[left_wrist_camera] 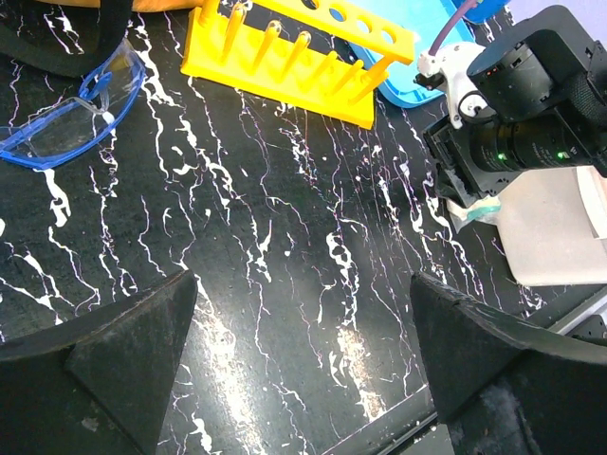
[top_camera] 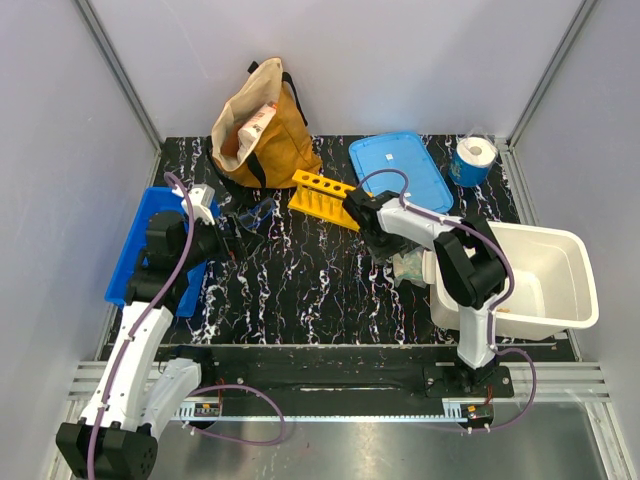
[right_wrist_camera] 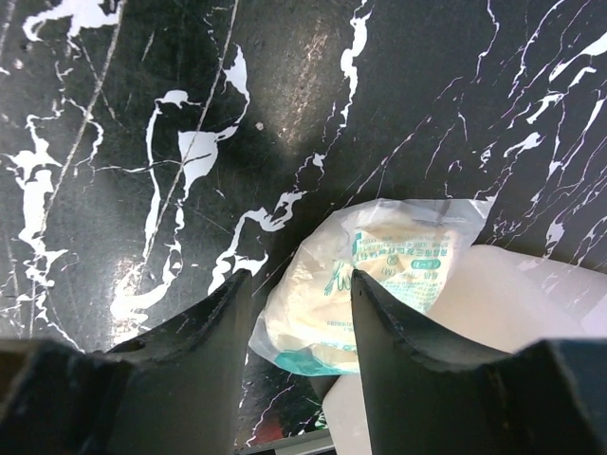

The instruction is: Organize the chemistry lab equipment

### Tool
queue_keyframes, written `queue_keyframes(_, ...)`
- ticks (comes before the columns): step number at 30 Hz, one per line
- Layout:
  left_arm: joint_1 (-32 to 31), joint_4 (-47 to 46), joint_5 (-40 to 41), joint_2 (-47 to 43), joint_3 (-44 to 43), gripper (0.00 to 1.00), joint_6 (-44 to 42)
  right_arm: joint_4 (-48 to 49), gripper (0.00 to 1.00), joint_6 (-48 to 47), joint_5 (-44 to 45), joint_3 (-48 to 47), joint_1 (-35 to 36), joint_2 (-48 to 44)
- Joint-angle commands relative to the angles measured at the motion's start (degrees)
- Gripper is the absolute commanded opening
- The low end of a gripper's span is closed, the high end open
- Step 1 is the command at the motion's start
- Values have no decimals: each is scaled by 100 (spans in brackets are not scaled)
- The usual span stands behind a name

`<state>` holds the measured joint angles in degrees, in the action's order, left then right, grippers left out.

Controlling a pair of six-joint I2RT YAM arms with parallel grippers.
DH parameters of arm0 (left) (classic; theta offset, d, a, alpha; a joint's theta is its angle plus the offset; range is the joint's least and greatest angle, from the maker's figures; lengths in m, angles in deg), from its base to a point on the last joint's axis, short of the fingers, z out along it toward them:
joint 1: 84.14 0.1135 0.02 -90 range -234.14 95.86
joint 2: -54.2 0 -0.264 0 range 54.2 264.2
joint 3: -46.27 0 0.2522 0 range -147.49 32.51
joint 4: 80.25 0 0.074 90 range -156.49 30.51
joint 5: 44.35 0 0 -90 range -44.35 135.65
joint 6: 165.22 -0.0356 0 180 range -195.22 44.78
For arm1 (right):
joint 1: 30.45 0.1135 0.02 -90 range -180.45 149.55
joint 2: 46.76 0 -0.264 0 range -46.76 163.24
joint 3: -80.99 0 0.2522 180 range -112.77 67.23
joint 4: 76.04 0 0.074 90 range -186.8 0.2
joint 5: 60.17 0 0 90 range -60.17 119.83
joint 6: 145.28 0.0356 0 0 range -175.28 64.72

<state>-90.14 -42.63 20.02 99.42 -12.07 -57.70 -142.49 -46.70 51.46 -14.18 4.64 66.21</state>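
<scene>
So my right gripper [right_wrist_camera: 302,280] is parked on the glove packet [right_wrist_camera: 408,256], a pale green glove in a clear bag. One end of the bag sits between the two fingers. The rest sticks out past the finger on the right of the wrist view, up against the white tub [right_wrist_camera: 531,322]. The fingers are partway closed around it, but honestly I can't tell from this angle if they're actually pinching it.

My left gripper [left_wrist_camera: 302,284] is spread wide over the table [left_wrist_camera: 285,218], with nothing between the fingers. The goggles [left_wrist_camera: 71,114] lie out beyond the left-hand finger, and the yellow rack [left_wrist_camera: 294,62] is straight ahead past the fingertips.
</scene>
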Motion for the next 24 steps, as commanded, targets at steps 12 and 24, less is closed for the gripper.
queue_keyframes(12, -50, -153, 216, -74, -113, 99, -73, -14, 19, 47, 219, -156, -55, 226)
queue_keyframes(24, -59, -144, 207, -56, -104, 99, -82, 240, 0, 179, -868, -139, -46, -1126)
